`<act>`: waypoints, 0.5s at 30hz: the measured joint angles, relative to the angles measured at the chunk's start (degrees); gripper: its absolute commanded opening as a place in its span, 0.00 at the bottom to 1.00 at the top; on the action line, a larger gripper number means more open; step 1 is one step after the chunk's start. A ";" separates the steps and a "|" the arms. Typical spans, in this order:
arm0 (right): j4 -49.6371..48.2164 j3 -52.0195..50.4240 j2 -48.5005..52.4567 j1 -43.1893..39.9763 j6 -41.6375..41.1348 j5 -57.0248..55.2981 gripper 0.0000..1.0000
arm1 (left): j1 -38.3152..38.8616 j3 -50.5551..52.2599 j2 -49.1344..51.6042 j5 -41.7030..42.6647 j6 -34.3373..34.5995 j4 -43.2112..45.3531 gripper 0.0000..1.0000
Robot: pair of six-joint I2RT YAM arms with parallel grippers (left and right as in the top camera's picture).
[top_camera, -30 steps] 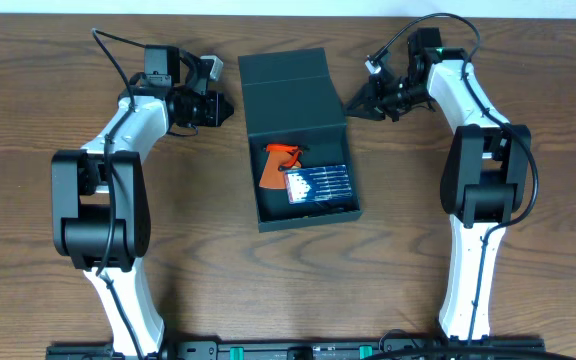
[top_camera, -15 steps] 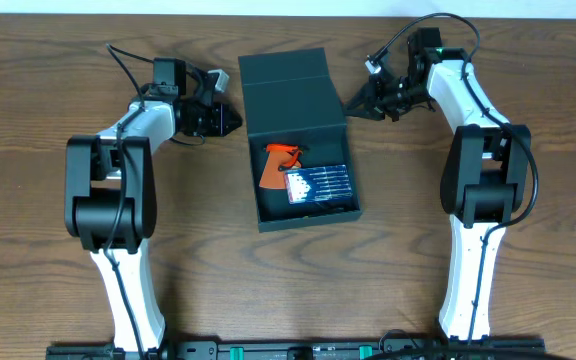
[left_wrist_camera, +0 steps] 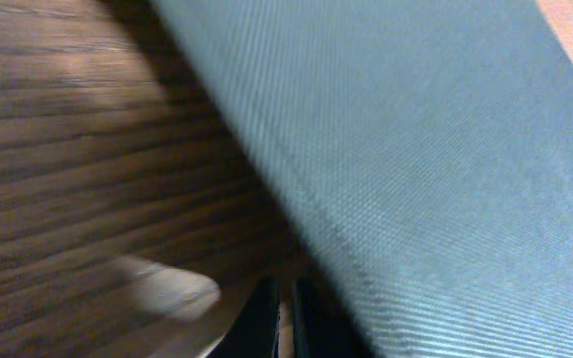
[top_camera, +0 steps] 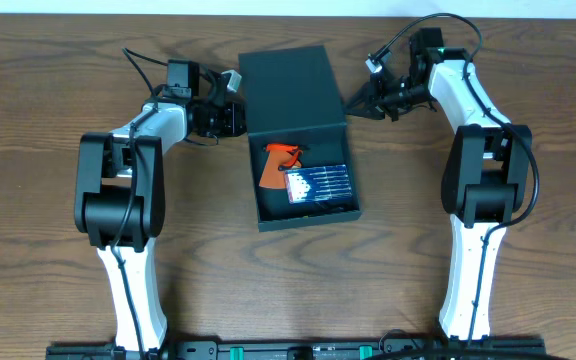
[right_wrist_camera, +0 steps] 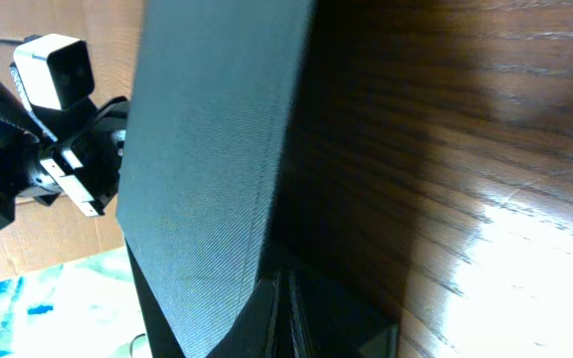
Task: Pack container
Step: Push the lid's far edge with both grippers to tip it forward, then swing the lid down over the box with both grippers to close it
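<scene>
The container (top_camera: 313, 215) is a dark teal-grey box, open in the middle of the table, with its flap lid (top_camera: 290, 85) laid back on the far side. Inside lie an orange-handled tool (top_camera: 280, 163) and a blue card of bits (top_camera: 318, 184). My left gripper (top_camera: 234, 118) is shut, its tips at the lid's left edge (left_wrist_camera: 446, 179). My right gripper (top_camera: 351, 105) is shut, its tips at the lid's right edge (right_wrist_camera: 217, 169). The left arm (right_wrist_camera: 38, 139) shows beyond the lid in the right wrist view.
The brown wooden table (top_camera: 48, 250) stretches round the box. A black rail (top_camera: 288, 350) runs along the front edge between the two arm bases.
My left gripper has moved right along the table until it reached the lid's left edge. The right arm has stayed at the lid's right edge.
</scene>
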State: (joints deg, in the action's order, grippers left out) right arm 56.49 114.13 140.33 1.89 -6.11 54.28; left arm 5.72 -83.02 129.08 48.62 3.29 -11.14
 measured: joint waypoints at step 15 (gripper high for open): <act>1.05 0.00 0.00 -0.07 2.84 4.50 0.03 | 0.35 0.00 -0.55 2.67 1.03 -1.31 0.06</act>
State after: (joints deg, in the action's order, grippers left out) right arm 57.54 114.13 140.33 1.83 -3.27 58.78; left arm 6.07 -83.02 128.53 51.29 4.32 -12.45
